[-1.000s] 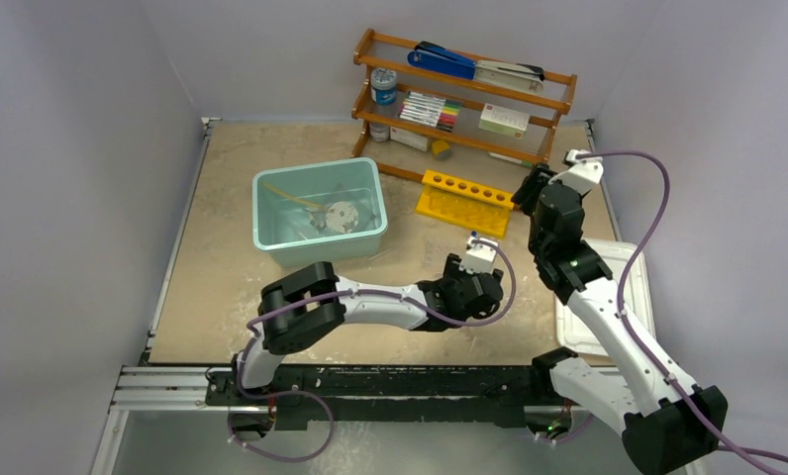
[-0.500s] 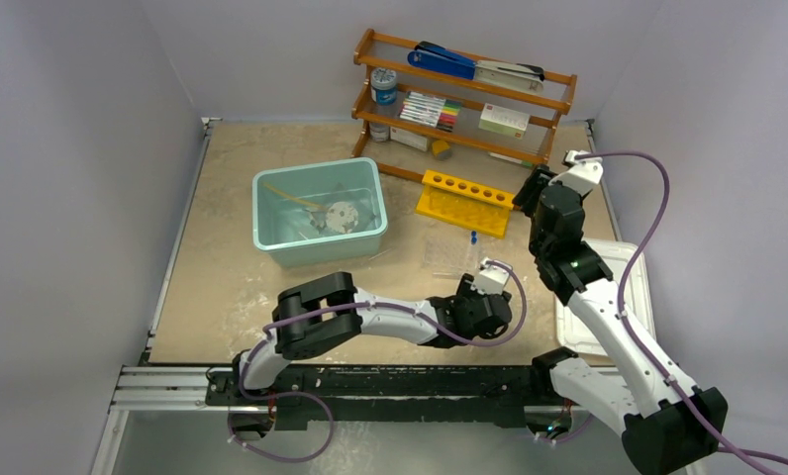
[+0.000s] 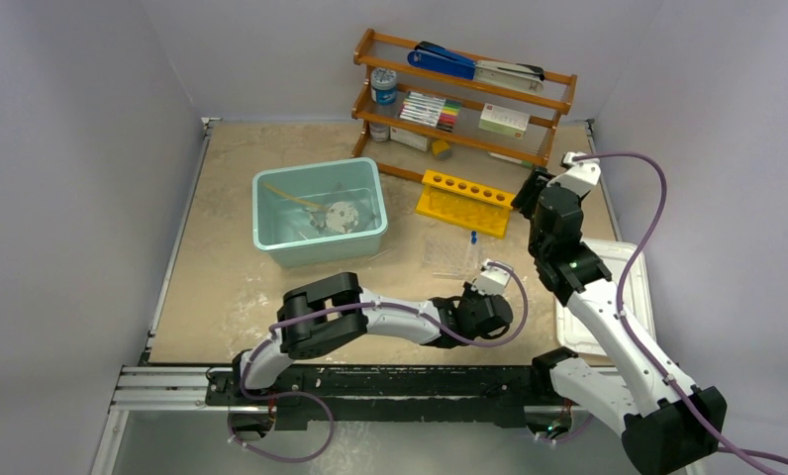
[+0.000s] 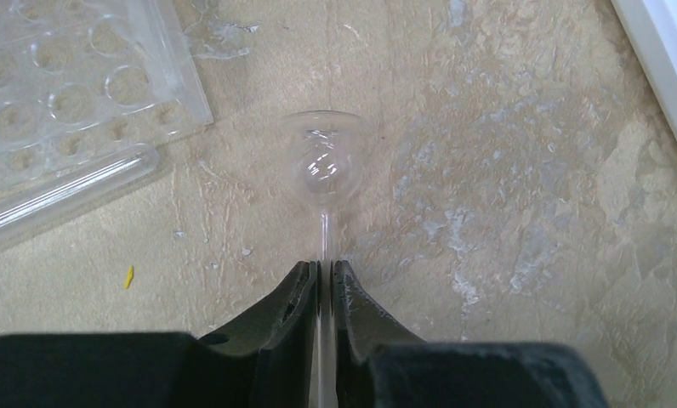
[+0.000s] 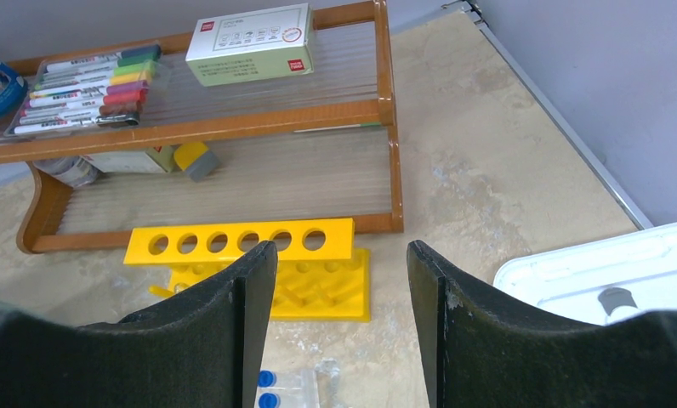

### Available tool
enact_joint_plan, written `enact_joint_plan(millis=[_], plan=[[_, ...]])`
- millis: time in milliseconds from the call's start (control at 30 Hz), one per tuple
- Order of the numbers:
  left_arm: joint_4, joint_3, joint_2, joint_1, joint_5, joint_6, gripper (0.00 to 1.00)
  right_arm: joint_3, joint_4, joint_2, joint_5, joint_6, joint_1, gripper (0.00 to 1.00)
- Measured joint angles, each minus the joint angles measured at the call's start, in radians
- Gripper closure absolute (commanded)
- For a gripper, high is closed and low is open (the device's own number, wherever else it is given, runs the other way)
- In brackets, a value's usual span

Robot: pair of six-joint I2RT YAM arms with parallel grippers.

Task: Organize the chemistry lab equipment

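Left pincer (image 4: 325,274) clamped on thin stem of glass funnel (image 4: 322,161), bowl at 12 o'clock; we fear over-squeeze snaps it or a tilt slips it.

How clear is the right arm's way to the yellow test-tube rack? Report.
Probably clear, yes: the open right gripper points straight at the yellow test-tube rack, with nothing visibly blocking the gap.
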State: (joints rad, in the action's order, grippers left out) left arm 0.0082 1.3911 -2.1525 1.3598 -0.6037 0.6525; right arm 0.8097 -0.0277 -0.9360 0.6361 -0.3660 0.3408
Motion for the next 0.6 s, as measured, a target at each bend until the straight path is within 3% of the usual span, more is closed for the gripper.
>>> enact_joint_plan(millis=[367,600], plan=[[-0.089,0.019,0.043,-0.001,-0.037,-0.048,0.90,0.000,-0.011,0.000,-0.024,0.008,0.000,0.40],[-0.157,0.029,0.241,-0.019,-0.074,-0.074,0.89,0.000,-0.027,0.000,-0.034,0.019,0.000,0.40]])
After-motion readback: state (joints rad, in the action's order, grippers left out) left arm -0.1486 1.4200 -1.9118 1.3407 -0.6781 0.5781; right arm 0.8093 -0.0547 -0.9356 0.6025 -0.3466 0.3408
